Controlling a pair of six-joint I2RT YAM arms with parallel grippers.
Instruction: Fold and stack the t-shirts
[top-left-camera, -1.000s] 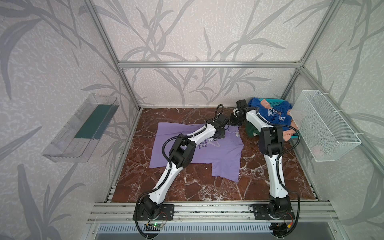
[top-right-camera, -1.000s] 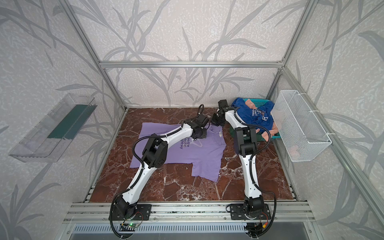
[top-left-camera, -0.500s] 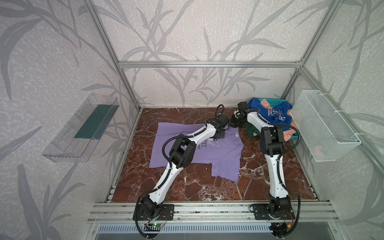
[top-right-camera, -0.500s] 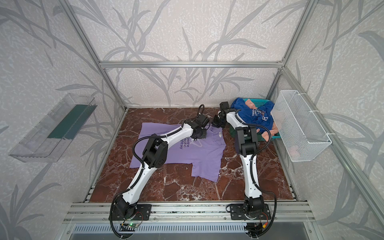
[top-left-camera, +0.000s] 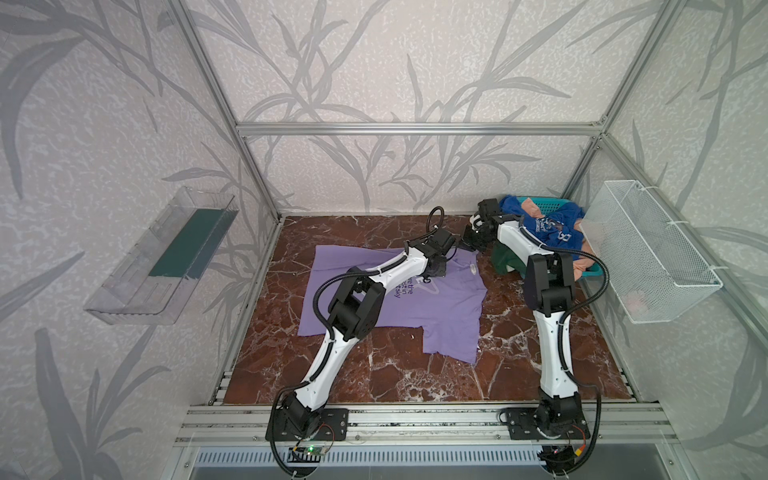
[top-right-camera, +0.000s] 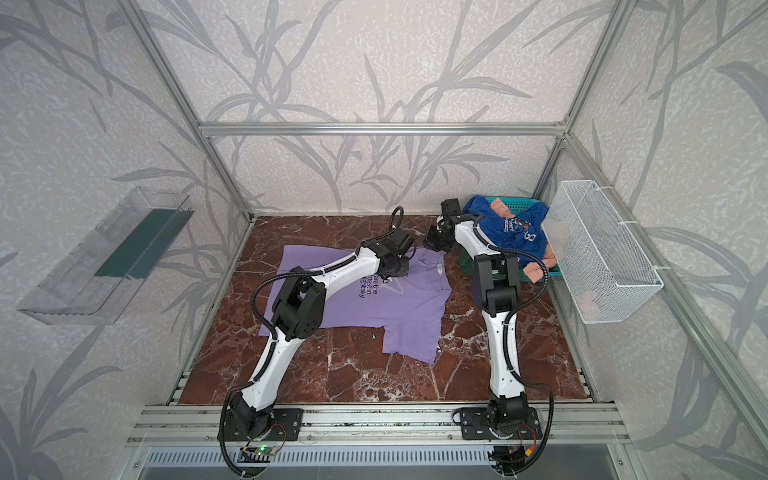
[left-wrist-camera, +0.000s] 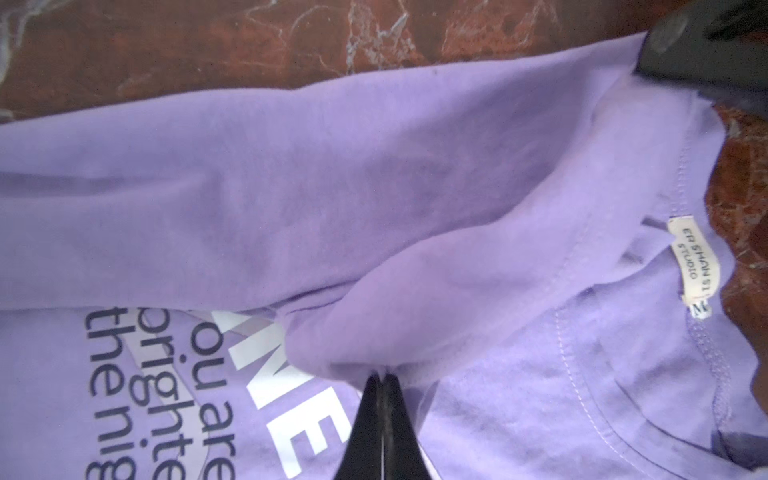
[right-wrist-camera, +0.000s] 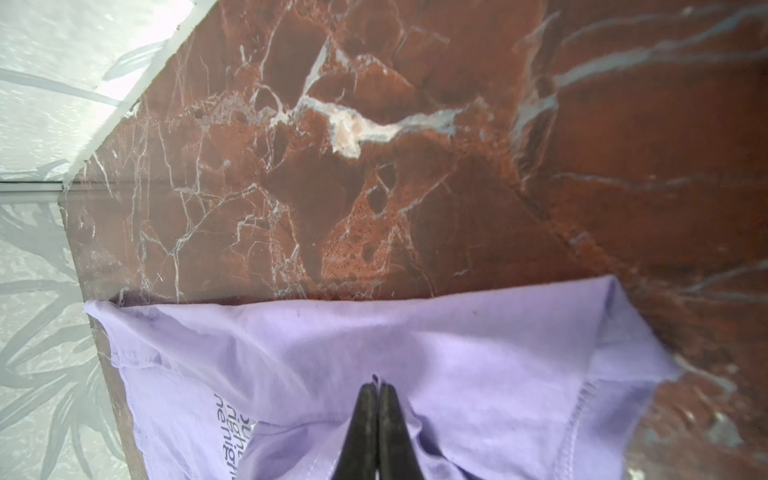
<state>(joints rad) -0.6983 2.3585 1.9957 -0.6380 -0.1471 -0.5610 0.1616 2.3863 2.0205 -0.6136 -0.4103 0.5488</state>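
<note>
A lavender t-shirt (top-left-camera: 440, 299) (top-right-camera: 399, 307) lies spread on the marble table, its far side folded over the "SHINE" print. My left gripper (top-left-camera: 436, 272) (top-right-camera: 397, 272) (left-wrist-camera: 382, 376) is shut on a raised fold of this cloth beside the print. At the far shoulder near the collar, my right gripper (top-left-camera: 469, 245) (top-right-camera: 432, 245) (right-wrist-camera: 378, 385) is shut on the same shirt. A royal blue t-shirt (top-left-camera: 552, 228), a peach one (top-left-camera: 582, 262) and a dark green one (top-left-camera: 505, 257) are heaped in and over the teal basket (top-left-camera: 540, 202) at the back right.
A white wire basket (top-left-camera: 648, 257) hangs on the right wall, close to the heap. A clear plastic shelf (top-left-camera: 166, 253) hangs on the left wall. Bare marble (top-left-camera: 374, 365) runs in front of the shirt up to the front rail.
The left jaws have closed the last bit onto the lavender fold. Both arms have hardly moved.
</note>
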